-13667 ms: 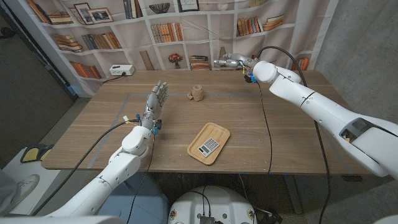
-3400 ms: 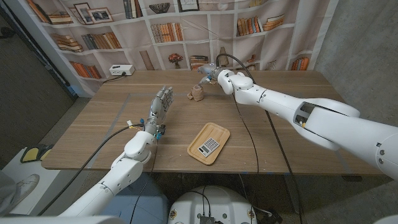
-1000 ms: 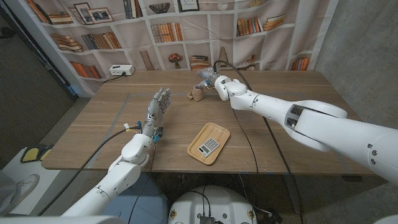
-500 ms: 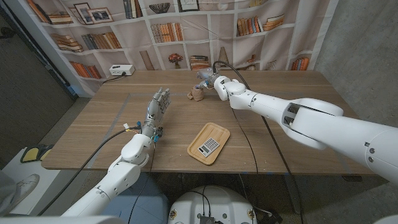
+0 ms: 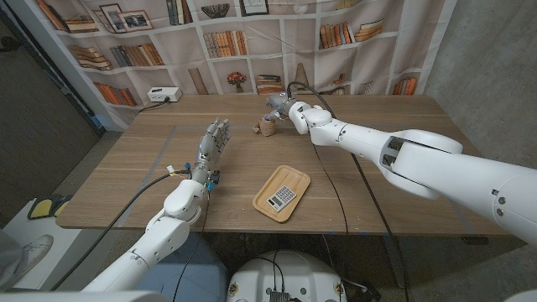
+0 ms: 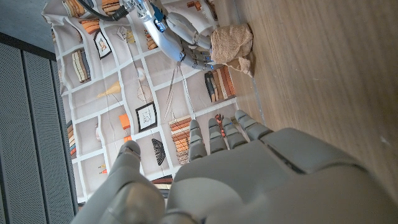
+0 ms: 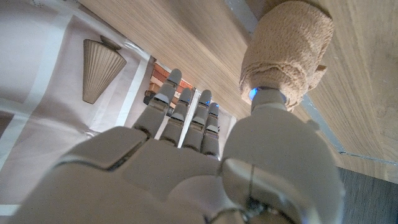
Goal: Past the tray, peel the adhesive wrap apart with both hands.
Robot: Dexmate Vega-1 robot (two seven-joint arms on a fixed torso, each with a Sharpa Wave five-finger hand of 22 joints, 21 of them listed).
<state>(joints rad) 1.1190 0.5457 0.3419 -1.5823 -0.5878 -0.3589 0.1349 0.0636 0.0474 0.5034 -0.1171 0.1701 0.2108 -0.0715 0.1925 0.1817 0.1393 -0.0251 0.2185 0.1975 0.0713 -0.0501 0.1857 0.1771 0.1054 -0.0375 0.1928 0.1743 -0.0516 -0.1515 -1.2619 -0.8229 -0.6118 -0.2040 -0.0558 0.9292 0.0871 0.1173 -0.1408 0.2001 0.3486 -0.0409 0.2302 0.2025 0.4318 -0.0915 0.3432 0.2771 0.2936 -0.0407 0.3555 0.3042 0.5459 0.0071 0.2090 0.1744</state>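
The tan adhesive wrap roll stands upright on the table past the wooden tray. My right hand is right beside the roll, on its far right side. In the right wrist view its thumb touches the roll while the other fingers reach straight out past it, so nothing is gripped. The left wrist view shows those fingers against the roll, with a loose end of wrap hanging off it. My left hand is held open above the table, well left of the roll.
A calculator lies in the tray. A white power box sits at the back left edge. A black cable trails from my right arm across the table to its front edge. A printed bookshelf backdrop hangs behind the table.
Over the earlier frames my right hand came from the table's far edge to the roll; in the last second it hardly shifted. My left hand has stayed in place.
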